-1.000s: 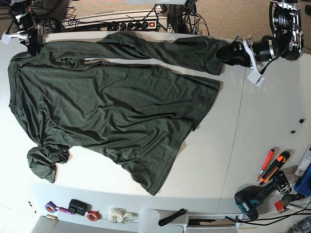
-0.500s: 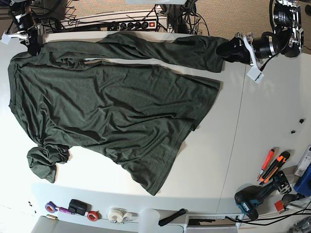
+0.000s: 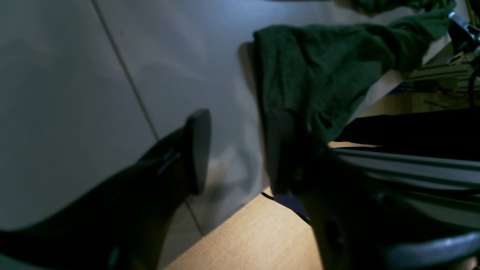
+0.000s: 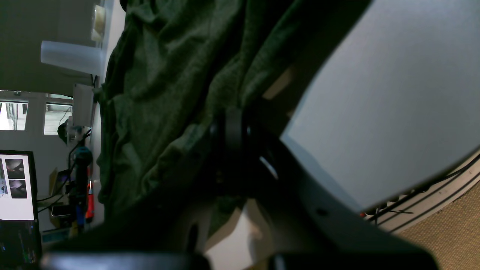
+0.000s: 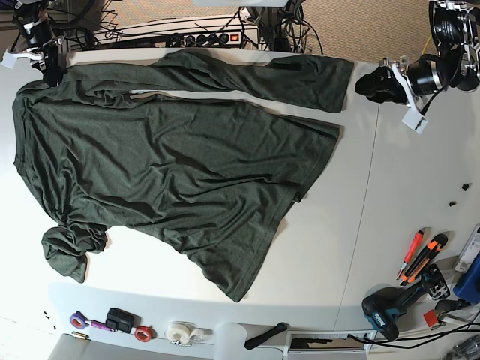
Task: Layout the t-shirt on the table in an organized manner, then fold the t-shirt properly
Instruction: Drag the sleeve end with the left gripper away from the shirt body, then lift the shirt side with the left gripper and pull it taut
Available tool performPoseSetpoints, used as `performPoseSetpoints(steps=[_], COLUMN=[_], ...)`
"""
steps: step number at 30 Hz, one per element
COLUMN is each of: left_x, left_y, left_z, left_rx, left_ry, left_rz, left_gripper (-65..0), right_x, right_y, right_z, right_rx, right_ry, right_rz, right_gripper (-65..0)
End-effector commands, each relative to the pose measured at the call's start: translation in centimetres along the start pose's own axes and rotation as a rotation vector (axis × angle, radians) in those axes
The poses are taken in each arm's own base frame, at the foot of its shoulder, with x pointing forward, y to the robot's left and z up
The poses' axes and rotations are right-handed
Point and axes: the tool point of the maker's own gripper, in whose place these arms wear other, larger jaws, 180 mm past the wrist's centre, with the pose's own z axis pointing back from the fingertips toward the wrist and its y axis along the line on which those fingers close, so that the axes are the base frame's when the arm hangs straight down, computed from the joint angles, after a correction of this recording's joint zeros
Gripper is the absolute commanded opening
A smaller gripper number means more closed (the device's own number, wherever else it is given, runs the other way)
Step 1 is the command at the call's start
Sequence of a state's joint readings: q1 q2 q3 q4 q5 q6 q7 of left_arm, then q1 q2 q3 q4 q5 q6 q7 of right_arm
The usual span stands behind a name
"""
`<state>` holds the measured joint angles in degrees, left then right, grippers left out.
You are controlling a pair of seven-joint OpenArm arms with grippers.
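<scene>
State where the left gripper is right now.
In the base view the left gripper is at the upper right, open above the table, just clear of the t-shirt corner.

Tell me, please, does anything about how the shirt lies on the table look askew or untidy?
Yes. The t-shirt lies crooked on the table: one sleeve is bunched into a wad near the front edge, the far side is folded over itself in a long strip, and the hem runs slanted.

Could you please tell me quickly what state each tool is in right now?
Left tool: open, holding nothing, just clear of the t-shirt.
Right tool: shut on the t-shirt at its corner.
</scene>
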<state>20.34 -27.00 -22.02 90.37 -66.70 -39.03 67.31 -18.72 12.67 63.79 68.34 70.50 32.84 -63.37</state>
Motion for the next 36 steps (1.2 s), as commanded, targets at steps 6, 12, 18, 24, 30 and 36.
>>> performPoseSetpoints(steps=[6, 12, 18, 24, 30, 36], left_x=[0.1, -0.2, -0.6, -3.1, -2.8, -3.5], left_y=[-0.3, -0.9, -1.1, -2.6, -3.5, -3.0], left_z=[0.0, -0.6, -0.9, -3.2, -4.4, -4.3], left_rx=[-0.005, -0.023, -0.032, -0.062, -0.083, -0.063], left_ry=[0.002, -0.003, 0.011, 0.133, 0.149, 0.195], left_rz=[-0.005, 0.011, 0.011, -0.041, -0.053, -0.065], left_gripper=[-38.6, -38.6, -38.6, -38.6, -38.6, -38.6], right_x=[-0.8, -0.8, -0.8, -0.8, -0.9, -0.9], right_y=[-0.8, -0.8, -0.8, -0.8, -0.8, -0.8], right_z=[0.3, 0.3, 0.3, 0.3, 0.3, 0.3], right_rx=[-0.044, -0.044, -0.044, -0.044, -0.044, -0.044], right_ry=[0.065, 0.064, 0.065, 0.064, 0.066, 0.067], right_rz=[0.03, 0.03, 0.03, 0.029, 0.03, 0.03], right_gripper=[-65.0, -65.0, -65.0, -65.0, -65.0, -65.0])
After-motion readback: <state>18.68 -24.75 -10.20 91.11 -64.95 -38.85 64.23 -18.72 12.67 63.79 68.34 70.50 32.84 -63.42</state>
